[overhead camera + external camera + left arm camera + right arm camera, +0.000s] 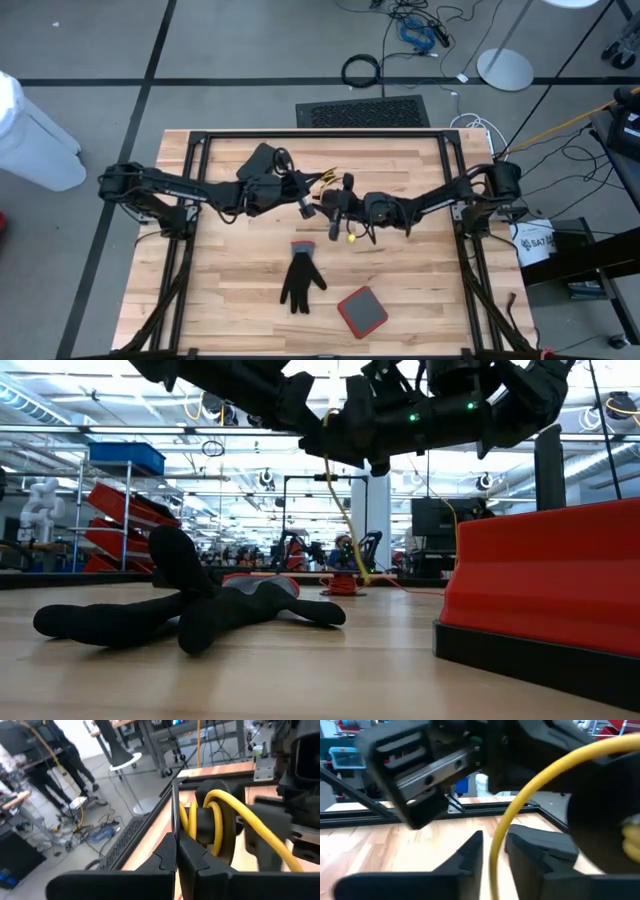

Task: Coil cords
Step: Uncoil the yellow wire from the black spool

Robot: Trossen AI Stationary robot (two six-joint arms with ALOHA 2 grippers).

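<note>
The left end effector [176, 854] is fully closed, its two dark fingers meeting beside the thin yellow cord [235, 812], which is looped several times around a small black round puck [212, 822]. It appears to pinch a strand, probably to keep the puck steady as a spool.

The right end effector [492, 851] has its fingers partly apart with the cord [520, 812] running between them; whether they press on it I cannot tell. I judge it is guiding the free length for another turn.

Both arms meet above the middle of the wooden counter [230, 300], slightly toward its far edge, with the cord lifted off the surface and its loose end trailing down [345, 520]. Nearer the front edge lie a black fabric glove [301, 282] and a flat dark grey square pad with a red rim [361, 311], well apart from the work.
</note>
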